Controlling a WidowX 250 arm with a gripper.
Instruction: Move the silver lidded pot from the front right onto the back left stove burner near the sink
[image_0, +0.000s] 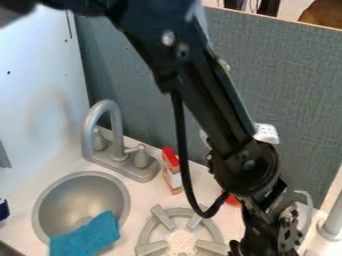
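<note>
Gripper: lower right, at the bottom edge; cannot tell whether open or closed.
Burner: bottom centre, grey, four-pronged, nearest the gripper.
Red item: behind the burner, partly hidden by the arm.
Carton: upright, red-topped, beside the faucet.
Cloth: blue, draped over the front rim of the sink.

Slanted downward view (fairly near), sink included
</note>
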